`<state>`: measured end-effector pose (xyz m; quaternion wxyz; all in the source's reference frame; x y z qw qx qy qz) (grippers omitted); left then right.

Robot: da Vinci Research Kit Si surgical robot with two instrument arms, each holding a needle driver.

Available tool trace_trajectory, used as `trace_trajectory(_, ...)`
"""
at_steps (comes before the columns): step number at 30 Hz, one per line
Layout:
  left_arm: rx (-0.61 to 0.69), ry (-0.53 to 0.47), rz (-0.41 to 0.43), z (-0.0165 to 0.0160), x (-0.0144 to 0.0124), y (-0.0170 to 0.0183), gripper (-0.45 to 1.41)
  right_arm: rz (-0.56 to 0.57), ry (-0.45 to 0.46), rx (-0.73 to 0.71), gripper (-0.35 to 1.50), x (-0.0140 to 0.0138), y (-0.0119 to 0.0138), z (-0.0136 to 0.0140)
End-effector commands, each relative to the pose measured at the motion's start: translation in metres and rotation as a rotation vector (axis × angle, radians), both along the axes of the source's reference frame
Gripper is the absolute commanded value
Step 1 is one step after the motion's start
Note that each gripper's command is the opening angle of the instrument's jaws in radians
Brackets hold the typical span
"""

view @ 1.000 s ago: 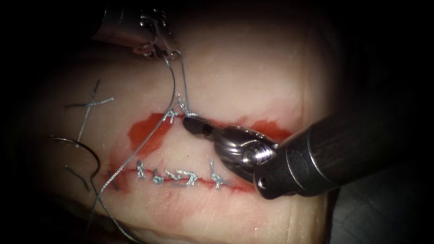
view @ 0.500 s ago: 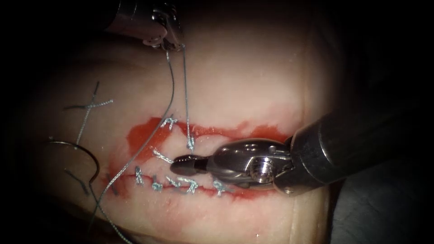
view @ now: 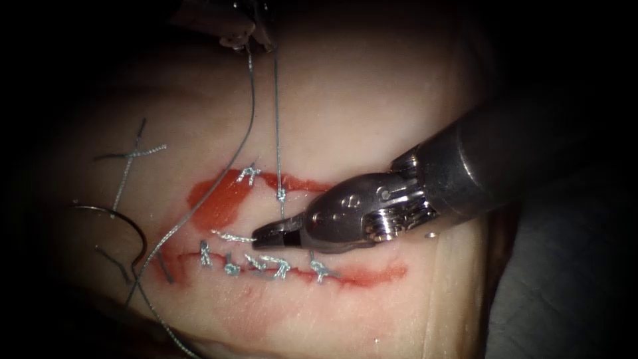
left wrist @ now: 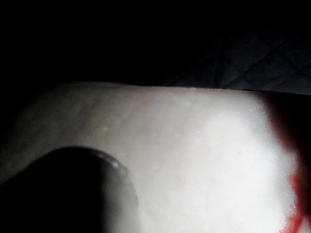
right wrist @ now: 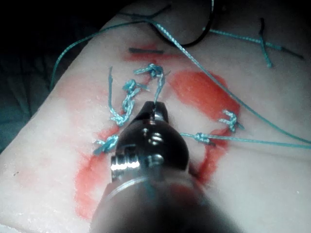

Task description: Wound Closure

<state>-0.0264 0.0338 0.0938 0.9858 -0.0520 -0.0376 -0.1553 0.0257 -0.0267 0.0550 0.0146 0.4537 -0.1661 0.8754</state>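
Tissue (view: 359, 106): pale slab; two cuts lie across it, the lower one (view: 266, 264) carrying a row of knots, the upper one (view: 292, 185) ringed by red fluid (view: 216, 199).
Right tool (view: 269, 234): comes in from the right, tip between the two cuts; jaws clenched on a short thread tail (view: 232, 236). Over the last second it has swung from the upper cut down toward the lower one.
Left tool (view: 256, 36): at the top edge, grasping the long thread (view: 276, 119), which runs straight down to a knot (view: 281, 195) at the upper cut.
Needle (view: 129, 229): lies free on the tissue, left of both cuts, held by neither tool, not in the tissue.
Step, as judged: tightening a knot, the two tools drawing apart.
Next move, as judged: calls for even, opposed pull so the knot seats flat on the cut.
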Motion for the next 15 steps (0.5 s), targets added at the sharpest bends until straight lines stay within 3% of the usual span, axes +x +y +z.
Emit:
trace_trajectory(1,-0.006,0.002,-0.018,0.0005,-0.0004,0.0010,-0.45,0.020,0.011,-0.007,-0.35,0.0009,0.0003,0.0003)
trace_trajectory(8,-0.055,0.067,-0.071,0.0014,-0.0007,0.0029,-0.45,0.042,0.028,-0.036,-0.35,0.0010,0.0008,0.0003)
trace_trajectory(15,-0.106,0.230,-0.041,0.0034,-0.0014,0.0035,-0.45,0.054,0.040,-0.042,-0.35,0.0015,0.0006,0.0006)
